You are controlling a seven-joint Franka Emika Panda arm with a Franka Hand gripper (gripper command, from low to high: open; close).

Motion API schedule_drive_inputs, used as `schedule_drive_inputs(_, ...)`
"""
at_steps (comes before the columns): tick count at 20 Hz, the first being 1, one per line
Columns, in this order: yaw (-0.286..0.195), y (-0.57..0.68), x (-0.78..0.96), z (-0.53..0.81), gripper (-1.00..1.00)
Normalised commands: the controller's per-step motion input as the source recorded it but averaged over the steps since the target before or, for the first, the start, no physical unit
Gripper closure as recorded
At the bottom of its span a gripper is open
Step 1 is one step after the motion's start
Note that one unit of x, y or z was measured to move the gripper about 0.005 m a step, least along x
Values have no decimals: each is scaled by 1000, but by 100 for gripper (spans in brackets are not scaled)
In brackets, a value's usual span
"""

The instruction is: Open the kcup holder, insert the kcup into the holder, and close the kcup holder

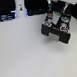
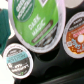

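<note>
Gripper over the opened kcup holder, pod apparently being placed.

I see my gripper [image 1: 55, 9] low over the tray, but I can't tell how wide its jaws stand or whether it grips anything. The kcup [image 2: 34, 22], green-topped, fills the wrist view among other pods [image 2: 18, 59]. The kcup holder [image 1: 57, 29] sits at two o'clock on the table [image 1: 27, 52], tray probably pulled out; closing remains.

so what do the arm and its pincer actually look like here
Little shows. In the exterior view the arm's end is a pale grey-white blocky shape over the black boxy pod holder. Its pincer looks darker, too blurred for finger shape. A teal cable can be made out, but no markings. The wrist view shows round pod lids and a teal shape at the left edge.
</note>
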Motion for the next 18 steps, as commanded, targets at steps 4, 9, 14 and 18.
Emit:
schedule_drive_inputs(4,-7,21,59,-1,100)
schedule_drive_inputs(9,-1,-4,-25,5,-100)
schedule_drive_inputs(14,7,8,-28,8,-100)
schedule_drive_inputs(18,-50,-59,-455,38,-100)
